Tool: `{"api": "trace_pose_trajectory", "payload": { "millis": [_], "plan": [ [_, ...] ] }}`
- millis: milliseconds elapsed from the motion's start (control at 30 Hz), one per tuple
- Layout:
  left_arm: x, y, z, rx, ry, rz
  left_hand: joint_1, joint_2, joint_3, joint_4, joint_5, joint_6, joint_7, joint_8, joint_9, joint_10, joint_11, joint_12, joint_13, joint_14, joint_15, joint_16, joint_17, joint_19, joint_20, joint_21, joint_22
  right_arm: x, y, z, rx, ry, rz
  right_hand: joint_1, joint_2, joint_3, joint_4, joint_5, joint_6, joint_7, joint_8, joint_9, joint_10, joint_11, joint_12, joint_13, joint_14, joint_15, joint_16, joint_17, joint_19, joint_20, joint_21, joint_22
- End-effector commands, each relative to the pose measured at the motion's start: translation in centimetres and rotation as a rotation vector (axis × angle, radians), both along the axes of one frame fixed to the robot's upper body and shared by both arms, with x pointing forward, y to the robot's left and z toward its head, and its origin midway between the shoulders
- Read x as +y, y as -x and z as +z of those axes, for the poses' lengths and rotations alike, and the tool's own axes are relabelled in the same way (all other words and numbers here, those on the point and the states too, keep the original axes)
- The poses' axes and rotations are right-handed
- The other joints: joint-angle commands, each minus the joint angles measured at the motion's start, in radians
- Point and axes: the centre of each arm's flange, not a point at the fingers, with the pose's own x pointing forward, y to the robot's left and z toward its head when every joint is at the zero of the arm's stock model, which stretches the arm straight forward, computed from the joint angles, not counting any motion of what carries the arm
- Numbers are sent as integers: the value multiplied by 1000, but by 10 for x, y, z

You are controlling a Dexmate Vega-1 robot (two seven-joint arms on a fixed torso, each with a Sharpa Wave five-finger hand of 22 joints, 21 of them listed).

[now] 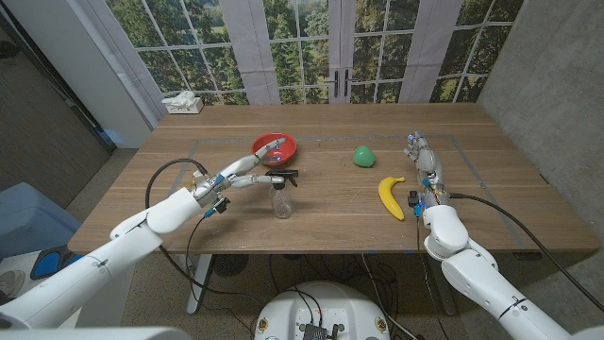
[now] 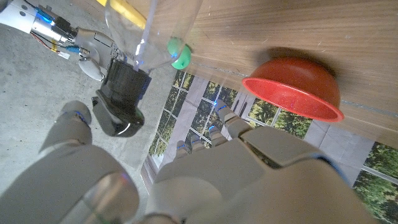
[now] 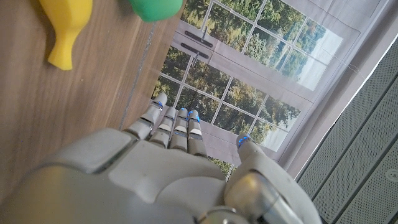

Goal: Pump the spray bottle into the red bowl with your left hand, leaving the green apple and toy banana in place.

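Observation:
A clear spray bottle (image 1: 281, 200) with a black pump head (image 2: 121, 96) stands near the table's middle, just in front of the red bowl (image 1: 275, 146). My left hand (image 1: 247, 172) reaches in from the left at pump-head height, its fingers spread toward the bowl (image 2: 292, 84) and its thumb close beside the head; it holds nothing. The green apple (image 1: 364, 157) sits right of the bowl, the toy banana (image 1: 391, 196) in front of it. My right hand (image 1: 425, 166) stands by the banana's right, fingers straight, holding nothing. The right wrist view has the banana (image 3: 65, 25) and apple (image 3: 155, 7) beyond that hand (image 3: 174, 168).
A tissue box (image 1: 182, 102) lies at the table's far left corner. Glass doors stand behind the table. A black cable (image 1: 165, 175) loops off my left arm, another trails from my right arm (image 1: 510, 212).

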Motion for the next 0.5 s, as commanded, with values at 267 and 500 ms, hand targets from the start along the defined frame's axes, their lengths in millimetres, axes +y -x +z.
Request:
{"api": "trace_pose_trajectory", "payload": {
  "millis": [267,500],
  "plan": [
    [-9,2,5,6,-140,-33,54,1,-64,2,39,-82,0,26,3,-3,-8,9,1,18,-113,7,4,30,-120,-1,2,-4,19,-8,-24,-13,-37,-2,-7,-2,-7,0,3,5,6,6,5,8,6,2,8,5,5,-1,13,-7,-13,5],
    [2,4,-4,19,-106,0,90,4,-99,2,55,-59,-3,36,2,29,-12,17,0,52,-117,13,3,68,-117,6,2,-2,20,-7,-38,-5,-41,-4,-8,-4,-7,-1,4,6,6,6,7,7,6,2,10,7,6,-1,16,-6,-17,5]
  ]
}}
